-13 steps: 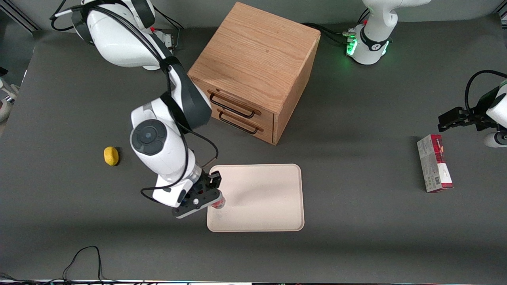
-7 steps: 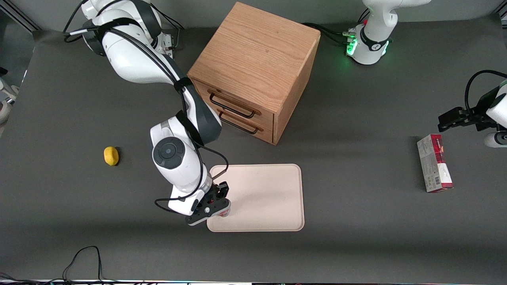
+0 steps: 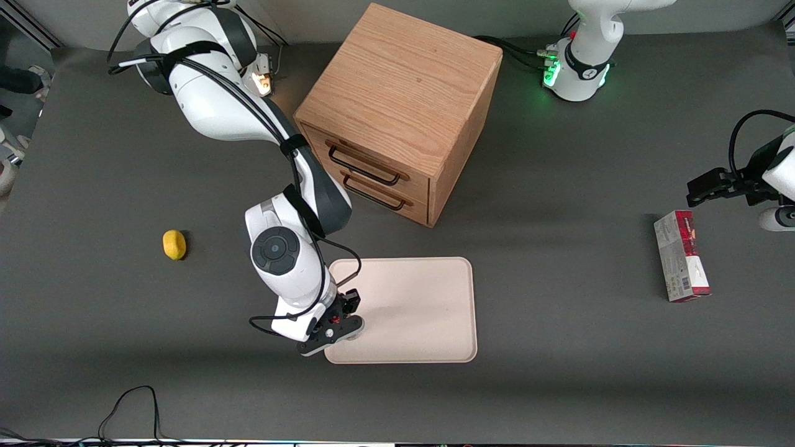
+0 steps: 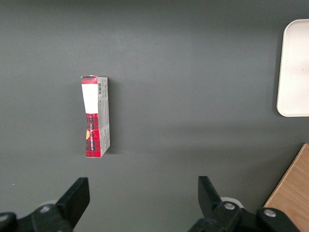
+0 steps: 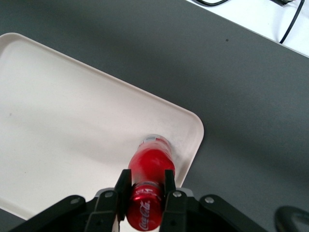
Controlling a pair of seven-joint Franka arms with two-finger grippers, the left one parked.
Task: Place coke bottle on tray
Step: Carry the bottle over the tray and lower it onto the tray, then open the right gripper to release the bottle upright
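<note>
- Red plastic, the coke bottle [image 5: 148, 179] is clamped just below its cap between the two fingers [image 5: 122, 184] of the end effector [image 3: 343, 318], base pointing down at the tray [image 3: 422, 310].
- Its clear base sits at or just above the tray surface, inside the rounded corner nearest the front camera at the working arm's end; whether it touches cannot be told.
- From the front, the end effector hangs over that same corner and hides nearly all of the bottle.
- Cream and low-rimmed, the tray lies flat on the dark grey worktop [image 3: 559, 385], nearer the front camera than the wooden drawer cabinet [image 3: 400, 108].
- A yellow lemon [image 3: 174, 244] rests toward the working arm's end of the worktop.
- A red-and-white carton [image 3: 681, 264] lies toward the parked arm's end.
</note>
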